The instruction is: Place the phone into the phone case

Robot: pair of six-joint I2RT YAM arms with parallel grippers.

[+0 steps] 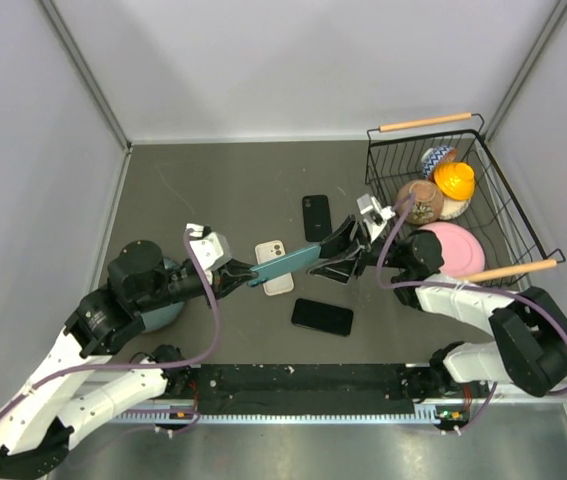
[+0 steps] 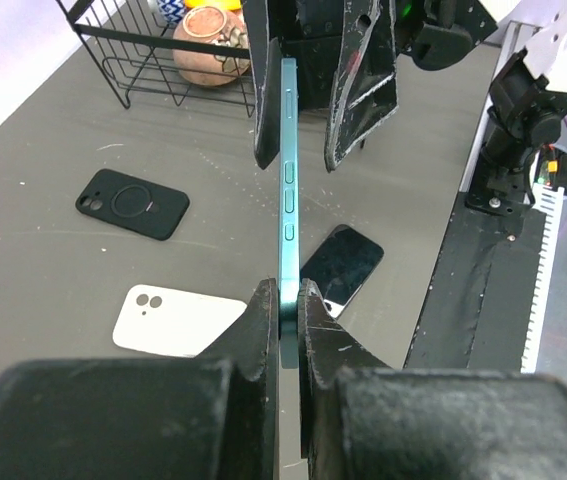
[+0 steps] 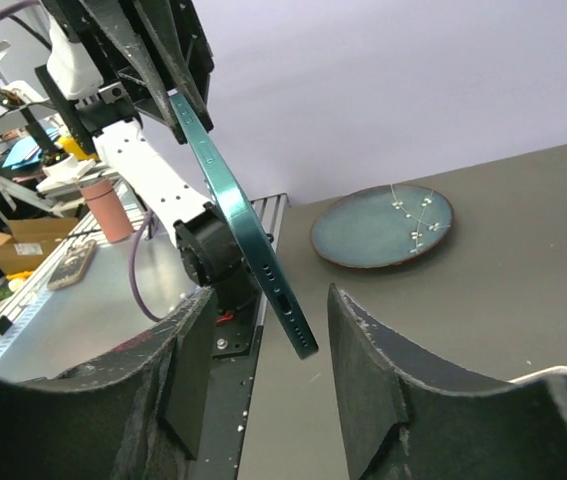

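A teal phone (image 1: 285,265) is held edge-up in the air over the table's middle. My left gripper (image 1: 246,277) is shut on its near end; the left wrist view shows the fingers (image 2: 263,320) pinching the phone's edge (image 2: 288,180). My right gripper (image 1: 335,255) is open, its jaws standing on either side of the phone's far end (image 3: 248,235) without touching it. A black phone case (image 1: 316,217) with a ring on its back lies flat beyond the phone and also shows in the left wrist view (image 2: 133,203).
A white case or phone (image 1: 274,265) lies face down under the held phone. A black phone (image 1: 322,316) lies screen up nearer the arms. A wire basket (image 1: 503,190) with dishes stands at the back right, with a pink plate (image 1: 458,245) in it. A blue plate (image 3: 383,225) sits at the left.
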